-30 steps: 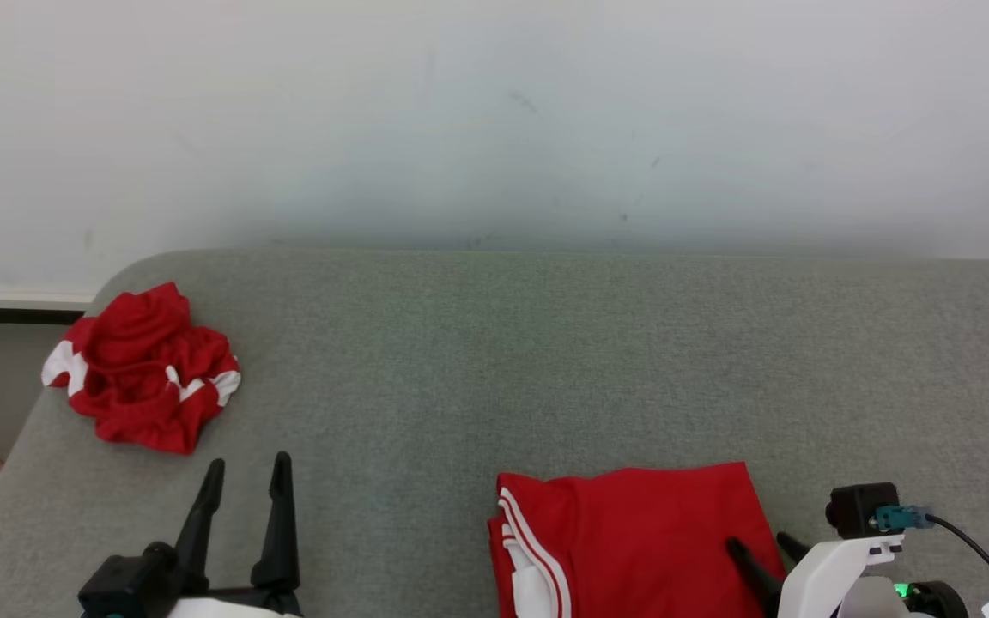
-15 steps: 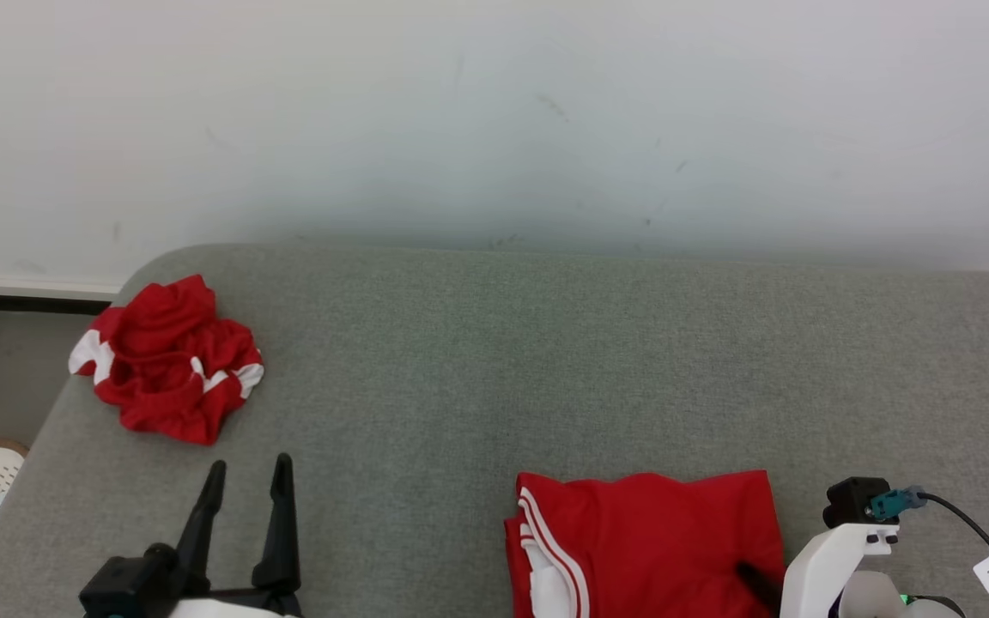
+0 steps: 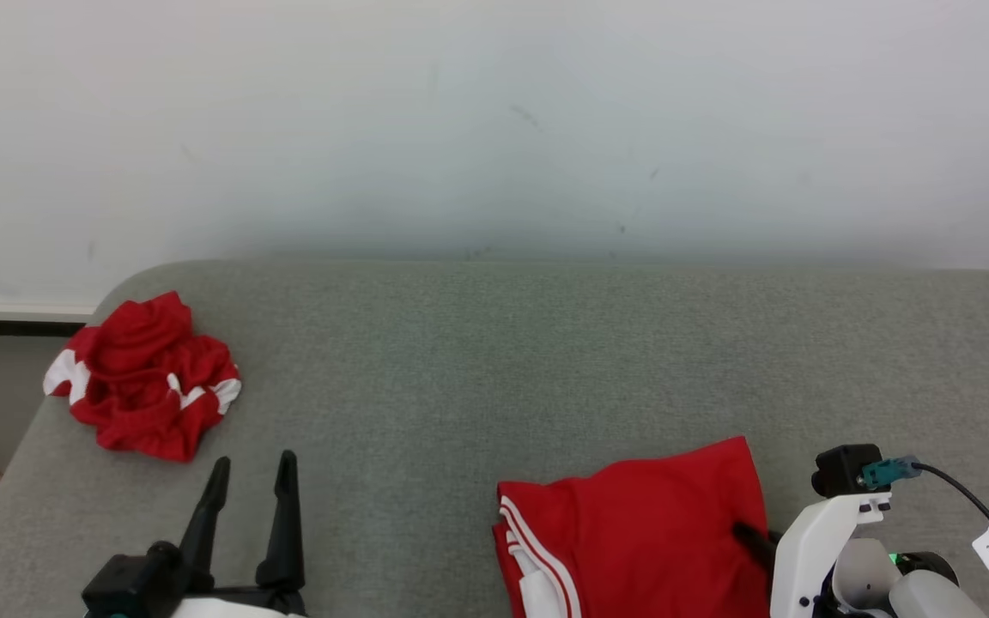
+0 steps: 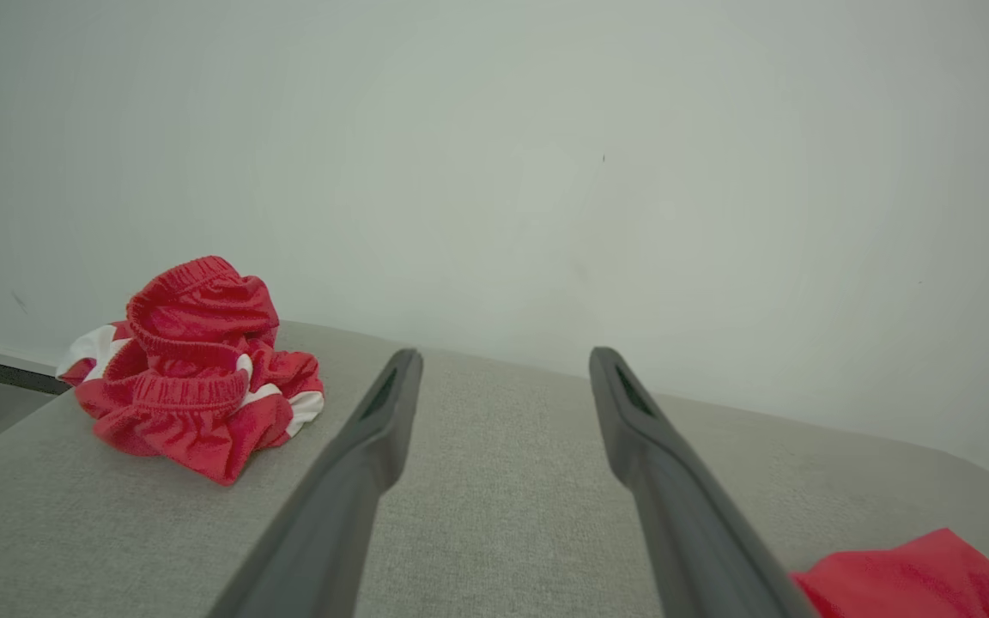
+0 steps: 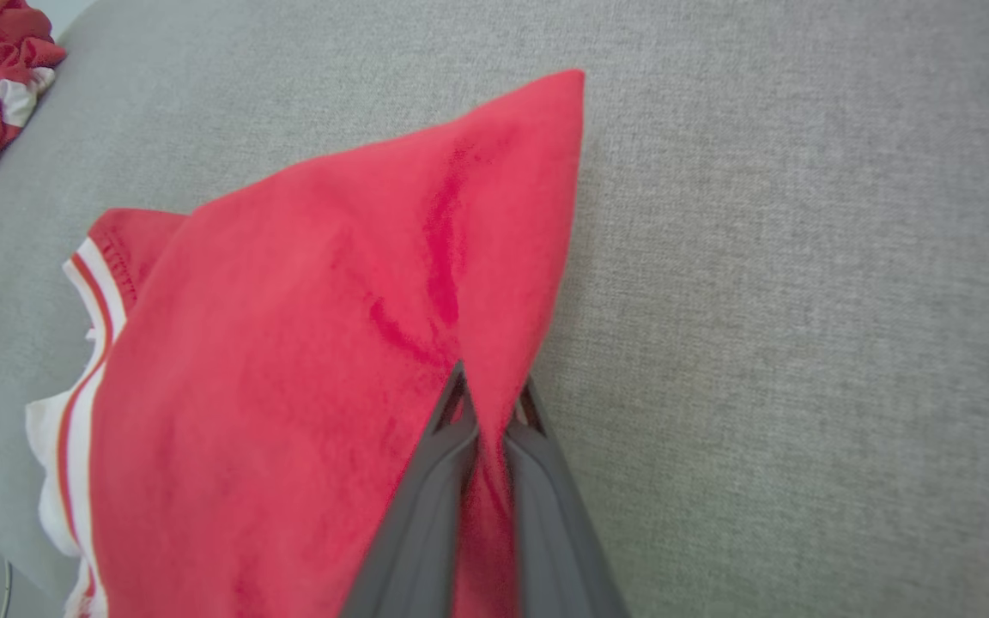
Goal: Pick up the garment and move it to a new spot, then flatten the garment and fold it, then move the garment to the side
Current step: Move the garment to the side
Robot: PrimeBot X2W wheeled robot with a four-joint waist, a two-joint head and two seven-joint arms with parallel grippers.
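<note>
Item under inspection: the folded red fabric garment with white striped trim [image 3: 632, 532] lies at the near right of the grey woven cushioned surface [image 3: 494, 360], its striped edge facing the robot's left. Its right-hand edge is raised off the surface into a tented peak with creases running down to the grip.

Grip: the right gripper [image 5: 490, 395] is clamped on that right edge, its two dark fingers pressed together with a pinch of red cloth between them. The hold looks narrow, at one point of the edge.

Handling assessment: the cloth appears light, soft and limp. It will likely drape and swing from a single pinch, and the folded layers may slide apart if only the top layer is caught. A hold through all layers at the edge is advisable. It is not fragile.

Surroundings: the left gripper [image 3: 254, 461] hovers at the near left, fingers spread apart and empty. A crumpled red and white garment [image 3: 142, 378] sits at the far left corner, well apart. A white wall [image 3: 494, 129] stands behind.
</note>
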